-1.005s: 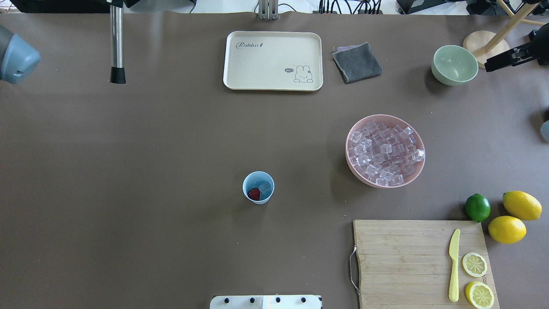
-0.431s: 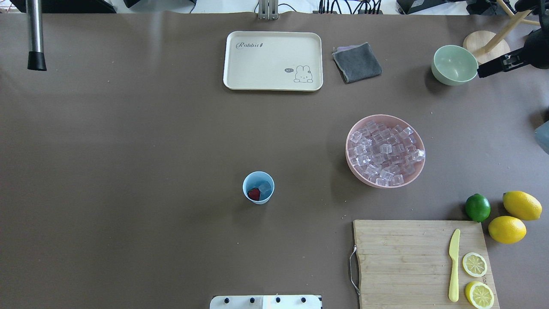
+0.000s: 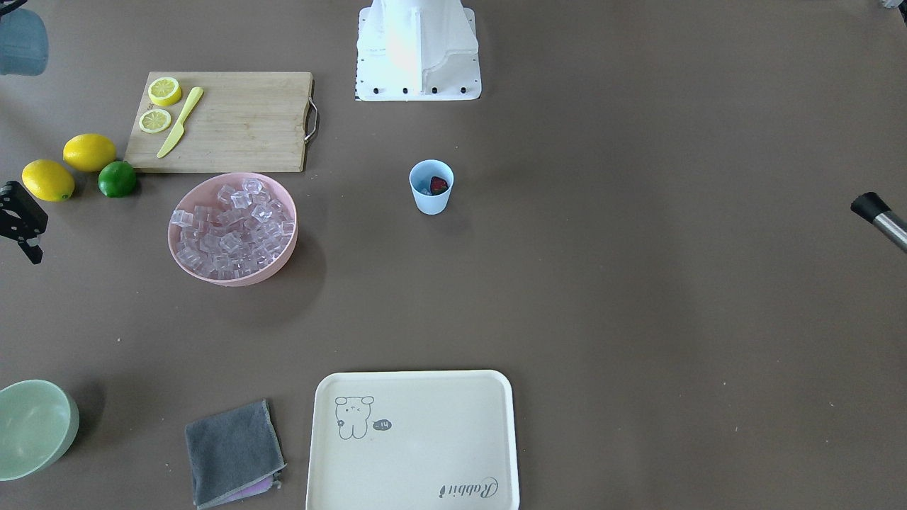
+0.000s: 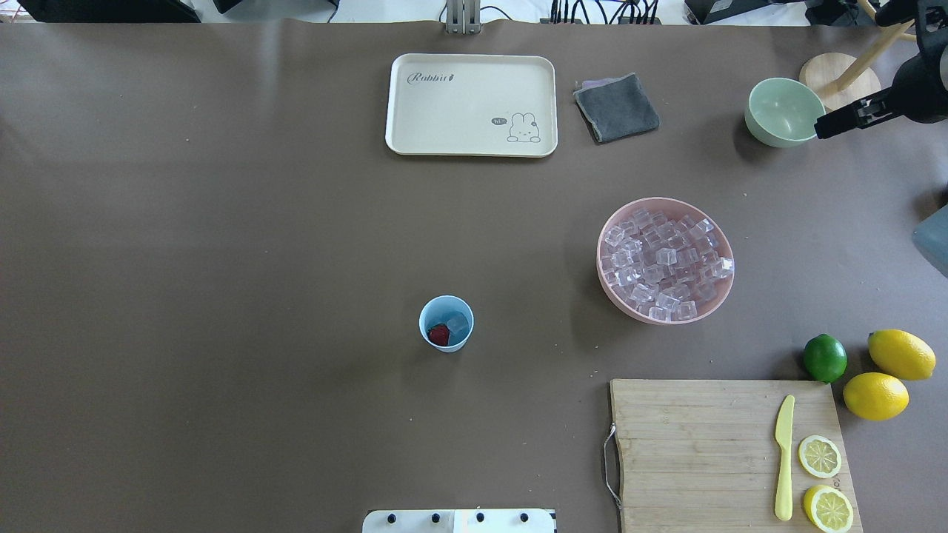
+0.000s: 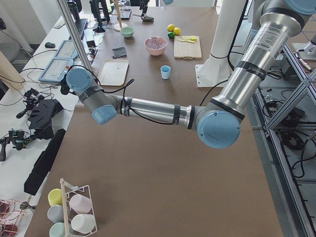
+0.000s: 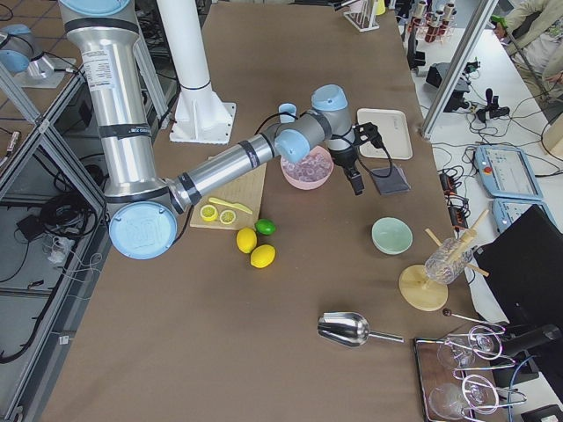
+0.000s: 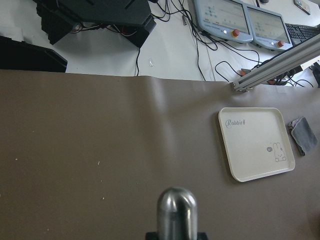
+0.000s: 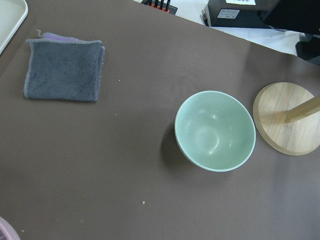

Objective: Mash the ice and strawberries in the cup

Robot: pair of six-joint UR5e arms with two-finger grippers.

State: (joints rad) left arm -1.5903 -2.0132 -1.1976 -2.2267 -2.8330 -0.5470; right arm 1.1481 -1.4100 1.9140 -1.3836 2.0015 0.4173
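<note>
Currently the left end effector (image 7: pixel 176 234) clamps a steel rod (image 7: pixel 176 210), well apart from the cup (image 4: pixel 424 326). Right end effector (image 4: pixel 822 131): finger spread cannot be told; it hangs far from the cup. Strawberry (image 4: pixel 438 334) and ice (image 4: pixel 458 323) lie inside the cup, which stands upright on the surface (image 4: pixel 222 296).

The left hand (image 5: pixel 64 89) shows only in the left-end view, too small and dark to read. Its metal rod (image 3: pixel 877 218) is cut off by the front view's right edge, and the left wrist view's bottom edge hides the grip on it. The right hand (image 4: pixel 820 132) runs off the overhead view's edge, and how its jaws stand is unclear. The open cup (image 3: pixel 431 191) shows the ice (image 4: pixel 457 323) and the strawberry (image 4: pixel 438 334)
</note>
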